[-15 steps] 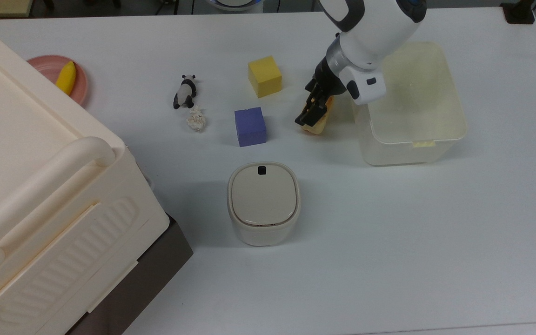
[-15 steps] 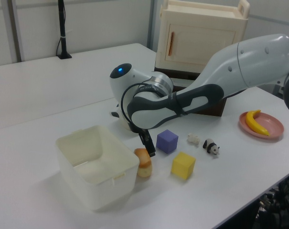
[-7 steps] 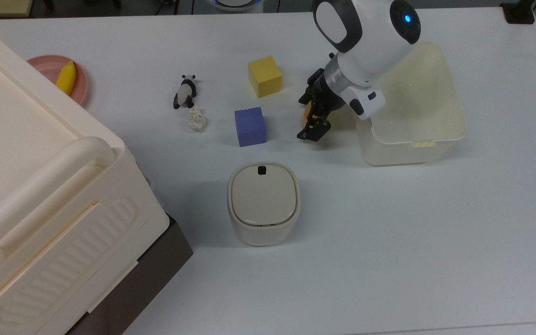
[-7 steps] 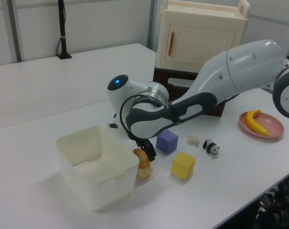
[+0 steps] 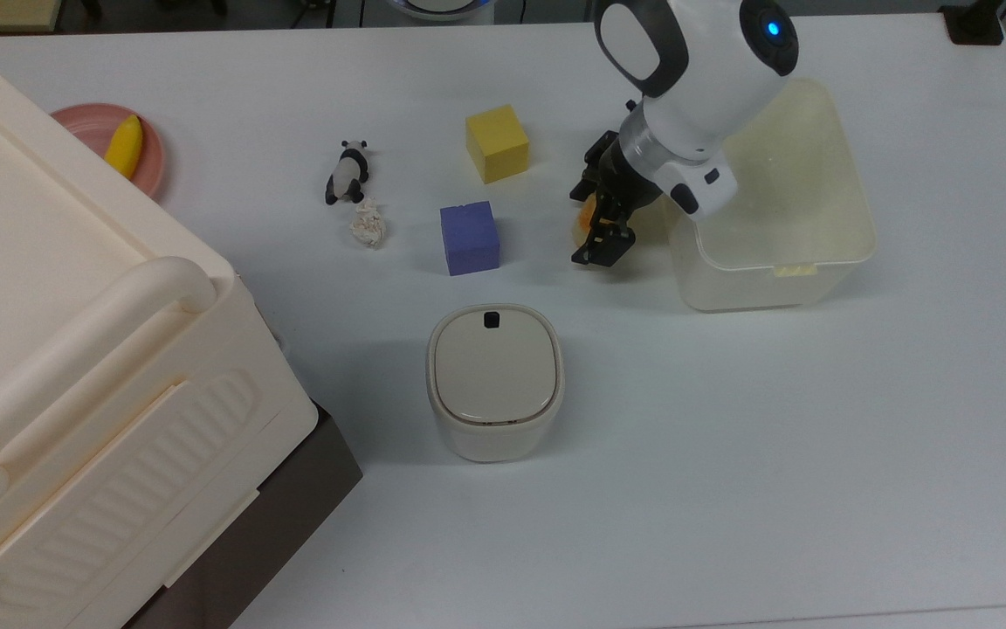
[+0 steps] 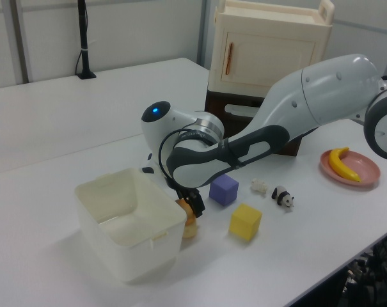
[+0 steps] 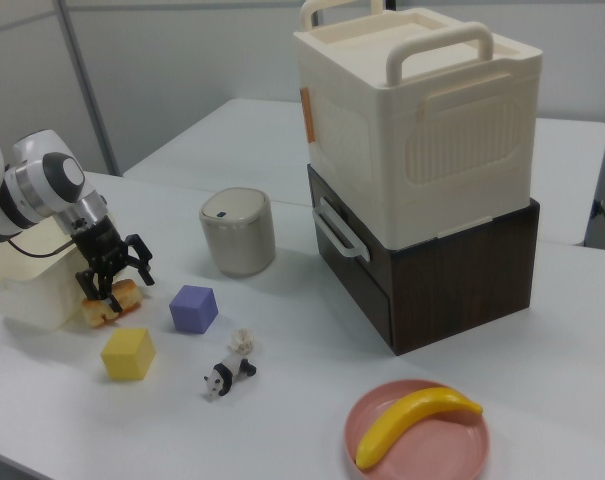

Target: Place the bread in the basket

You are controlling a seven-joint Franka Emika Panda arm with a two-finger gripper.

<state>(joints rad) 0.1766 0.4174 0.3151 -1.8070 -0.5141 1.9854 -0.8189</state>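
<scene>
**Mia:** Where is the bread [image 7: 110, 301]?

**Tom:** It lies on the white table [image 5: 730, 437], right beside the basket [image 5: 826, 253]. In the right view it sits against the basket's [image 7: 27, 295] wall. In the top view just a bit of orange crust [image 5: 584, 216] peeks out by the black jaws.

**Mia:** What is the gripper [image 7: 114, 271] doing?

**Tom:** It is right over the bread. The jaws are spread apart, with one finger [image 7: 92, 283] on each side of the loaf. I cannot tell if they touch it. They are not squeezing it.

**Mia:** Is there anything in the basket?

**Tom:** I see only its smooth pale walls [image 6: 116, 249]. The fat white arm [image 5: 695, 79] leans over one corner of it.

**Mia:** What else is on the table?

**Tom:** A purple cube [image 5: 470, 238] and a yellow cube [image 5: 497, 143] are near the bread, on the top view's left. Further that way are a toy panda [image 5: 347, 172] and a crumpled white scrap [image 5: 368, 223]. A banana [image 5: 124, 145] lies on a pink plate [image 5: 154, 170]. A small beige bin [image 5: 494, 380] with a black button stands near the purple cube. A big cream case [image 5: 75, 367] with a handle sits on a dark brown box [image 7: 432, 270].
</scene>
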